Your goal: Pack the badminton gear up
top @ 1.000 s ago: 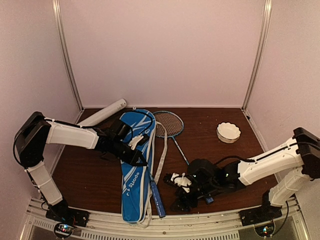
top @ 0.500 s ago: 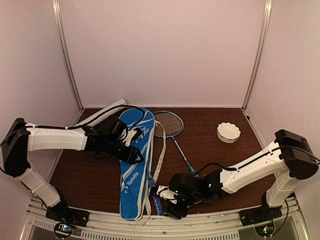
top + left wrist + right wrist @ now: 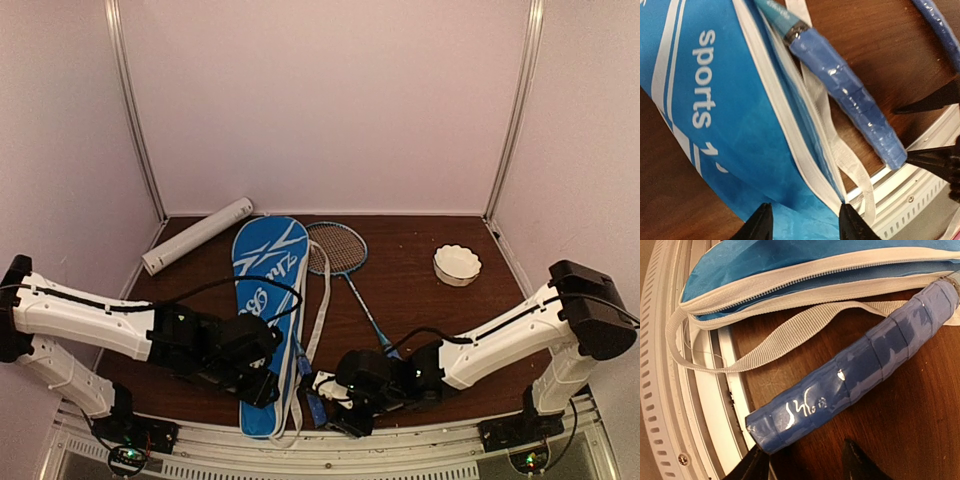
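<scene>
The blue racket bag (image 3: 262, 300) lies lengthwise on the table, its zipper edge open along the right side (image 3: 790, 125). A racket's blue handle (image 3: 860, 372) sticks out of the bag's open right side. My left gripper (image 3: 805, 225) hovers open over the bag's near corner, its tips on either side of the blue fabric. Open too, my right gripper (image 3: 805, 465) sits at the butt of that handle, its left fingertip (image 3: 752, 467) just by it. A second racket (image 3: 338, 248) lies right of the bag. The white tube (image 3: 197, 235) rests at the back left.
A white scalloped bowl (image 3: 457, 264) stands at the back right. The bag's white strap (image 3: 765, 335) loops onto the table's metal front rail (image 3: 705, 405). Both grippers (image 3: 265, 388) (image 3: 322, 400) work close together at the near edge.
My left arm pulled back from the bag's middle to its near end and opened. The right gripper slid left to the handle's butt, and its jaws narrowed.
</scene>
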`<act>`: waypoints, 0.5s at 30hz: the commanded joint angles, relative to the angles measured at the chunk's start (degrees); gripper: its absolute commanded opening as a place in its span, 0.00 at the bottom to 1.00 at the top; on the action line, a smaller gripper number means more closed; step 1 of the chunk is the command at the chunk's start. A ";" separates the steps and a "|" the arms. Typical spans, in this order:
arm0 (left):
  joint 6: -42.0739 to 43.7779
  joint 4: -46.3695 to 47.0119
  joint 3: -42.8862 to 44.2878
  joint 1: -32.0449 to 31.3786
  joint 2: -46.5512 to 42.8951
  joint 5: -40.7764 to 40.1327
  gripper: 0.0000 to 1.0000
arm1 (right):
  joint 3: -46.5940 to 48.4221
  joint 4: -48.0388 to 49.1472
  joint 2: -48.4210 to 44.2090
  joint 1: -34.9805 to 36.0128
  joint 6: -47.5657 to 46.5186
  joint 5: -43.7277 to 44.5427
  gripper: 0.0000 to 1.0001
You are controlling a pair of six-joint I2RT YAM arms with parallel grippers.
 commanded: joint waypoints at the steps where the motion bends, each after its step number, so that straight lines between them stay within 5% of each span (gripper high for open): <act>1: -11.03 -4.88 3.49 -2.83 3.58 -3.76 0.46 | 0.88 -1.72 1.17 0.82 1.33 1.84 0.51; 7: -13.97 -5.50 4.35 -3.56 5.82 -3.77 0.38 | 1.08 -2.06 1.21 1.28 1.34 2.42 0.50; 15: -16.94 -2.42 3.10 -3.80 7.23 -1.59 0.44 | 2.35 -3.50 1.80 1.44 1.14 3.37 0.48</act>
